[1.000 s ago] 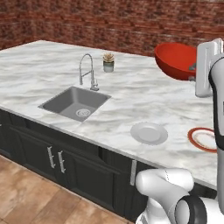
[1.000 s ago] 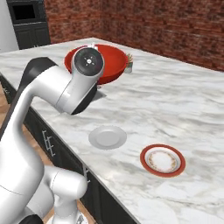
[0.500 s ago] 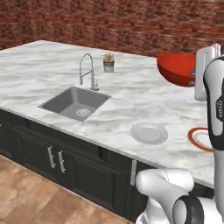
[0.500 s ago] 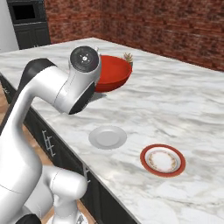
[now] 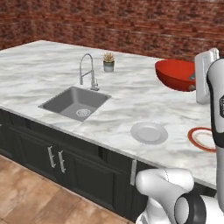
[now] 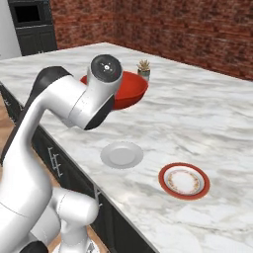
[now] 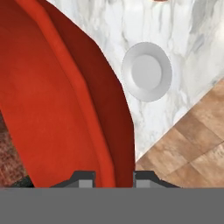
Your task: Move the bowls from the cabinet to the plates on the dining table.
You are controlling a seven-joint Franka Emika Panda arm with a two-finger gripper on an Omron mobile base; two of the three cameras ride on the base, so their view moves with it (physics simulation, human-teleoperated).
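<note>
My gripper [image 7: 113, 177] is shut on the rim of the glossy red bowl [image 7: 65, 109], which hangs tilted above the dining table [image 5: 43, 74]. The bowl [image 5: 175, 73] floats over the marble top beyond the two plates, partly behind my arm [image 6: 131, 91]. Below it, near the table's front edge, lies the pale white-grey plate [image 5: 149, 132] [image 6: 122, 154] [image 7: 147, 71]. The red-orange plate [image 5: 202, 138] [image 6: 184, 181] lies beside it, further right. Both plates are bare. Dark cabinets are in view under the marble top.
A grey sink [image 5: 75, 101] with a tall faucet [image 5: 87, 72] is set into the marble at the left. A small potted plant [image 5: 108, 62] [image 6: 144, 66] stands behind it. A brick wall runs along the back. Wooden floor [image 7: 192, 148] lies past the table's edge.
The red bowl has travelled with my arm, sinking lower and drifting right over the marble top toward the plates. The plates have stayed still.
</note>
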